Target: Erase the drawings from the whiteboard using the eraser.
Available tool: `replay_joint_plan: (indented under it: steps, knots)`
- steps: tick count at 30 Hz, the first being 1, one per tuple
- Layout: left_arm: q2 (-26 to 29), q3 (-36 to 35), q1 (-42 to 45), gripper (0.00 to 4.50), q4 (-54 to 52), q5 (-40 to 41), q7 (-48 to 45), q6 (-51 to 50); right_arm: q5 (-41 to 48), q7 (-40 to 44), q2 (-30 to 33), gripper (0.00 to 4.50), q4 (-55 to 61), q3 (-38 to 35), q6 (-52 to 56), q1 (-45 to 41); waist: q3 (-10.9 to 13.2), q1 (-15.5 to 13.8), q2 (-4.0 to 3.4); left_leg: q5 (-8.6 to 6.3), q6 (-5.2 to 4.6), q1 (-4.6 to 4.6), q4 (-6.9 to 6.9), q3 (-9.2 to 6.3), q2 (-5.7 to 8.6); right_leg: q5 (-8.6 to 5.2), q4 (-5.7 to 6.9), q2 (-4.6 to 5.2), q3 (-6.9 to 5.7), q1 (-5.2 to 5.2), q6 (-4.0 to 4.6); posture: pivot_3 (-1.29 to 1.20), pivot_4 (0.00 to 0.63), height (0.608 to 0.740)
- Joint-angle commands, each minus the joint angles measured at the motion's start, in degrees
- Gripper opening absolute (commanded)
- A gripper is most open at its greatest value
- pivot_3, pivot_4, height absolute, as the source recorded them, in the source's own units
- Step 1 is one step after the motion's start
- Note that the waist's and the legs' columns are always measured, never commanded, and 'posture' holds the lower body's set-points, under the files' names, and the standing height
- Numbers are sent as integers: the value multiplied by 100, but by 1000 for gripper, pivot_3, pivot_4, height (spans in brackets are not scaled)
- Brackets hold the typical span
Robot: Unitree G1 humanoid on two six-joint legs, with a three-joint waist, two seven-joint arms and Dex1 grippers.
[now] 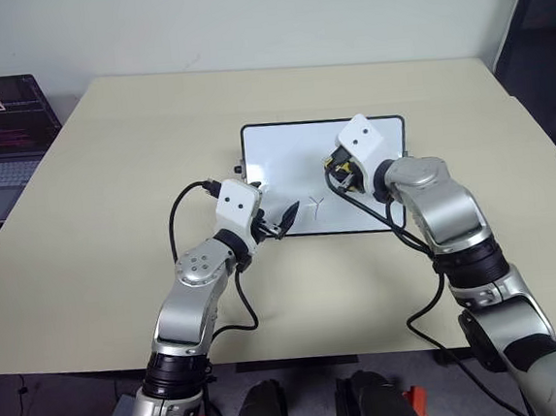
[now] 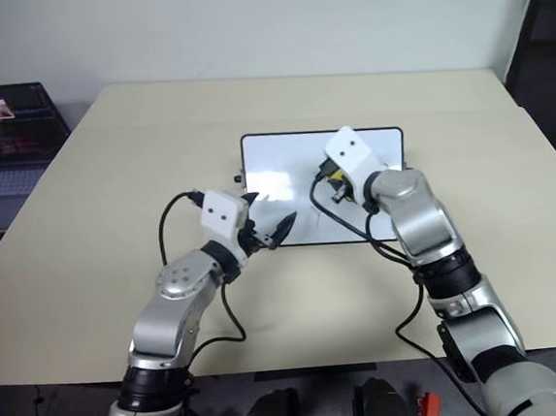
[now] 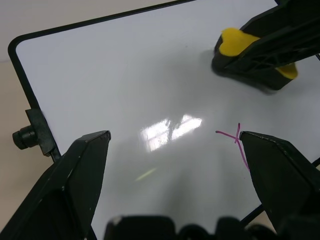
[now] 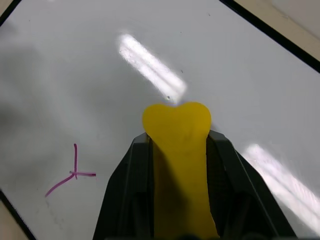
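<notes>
Right wrist view showed your right gripper [image 4: 176, 150] clamping the eraser [image 4: 177, 145] above the whiteboard [image 1: 283, 154], ready for the remaining mark [image 4: 72, 175]; your left gripper [image 1: 277, 220], jaws wide and empty, hovered over the board.

A: What hides behind the right end effector [image 1: 345, 175]?
B: Part of the whiteboard [image 1: 283, 154], and most of the eraser [image 4: 179, 165] between its fingers.
A: And the laptop [image 1: 0, 145]?
B: Cut off at the picture's edge, far beyond the left end effector [image 1: 281, 219].
</notes>
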State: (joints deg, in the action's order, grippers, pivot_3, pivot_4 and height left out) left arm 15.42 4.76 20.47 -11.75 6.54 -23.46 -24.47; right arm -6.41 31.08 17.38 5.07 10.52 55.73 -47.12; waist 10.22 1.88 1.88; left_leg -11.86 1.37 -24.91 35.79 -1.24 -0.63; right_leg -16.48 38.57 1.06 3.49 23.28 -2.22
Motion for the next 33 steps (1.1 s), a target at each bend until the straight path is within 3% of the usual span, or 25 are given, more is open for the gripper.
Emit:
replay_joint_plan:
  steps: [1, 15, 25, 33]
  knots:
    - [21, -16, -13, 4500, -204, 67, -62, 111, 358, -39, -29, 1063, 816, -425, 606, 43, 0, 1, 0, 0, 0, 0, 0, -2, 0, 0, 2, 0, -2, -1, 0, 0, 150, 740]
    - [314, -129, -1008, 4500, -926, 287, -336, 13, 806, -1057, -338, 1063, 2029, -1325, 1338, 1284, 0, 7, 0, 1, 0, 4, 6, -1, 0, -1, 13, -1, -1, -3, 0, 0, 150, 740]
    - [362, -240, -1267, 4500, -1214, 376, -239, -173, 975, -1561, -618, 1063, 2337, -1309, 1500, 1439, 0, 2, 0, 2, -1, 9, 19, -2, 1, -1, 29, -6, -2, -6, -1, 0, 150, 740]
    - [367, -226, -1161, 4500, -1104, 364, -165, -157, 1055, -1542, -381, 1063, 2008, -1002, 1083, 1217, 0, 4, 0, 2, -1, 8, 20, 0, 1, -1, 30, -11, -2, -6, -1, 0, 150, 740]
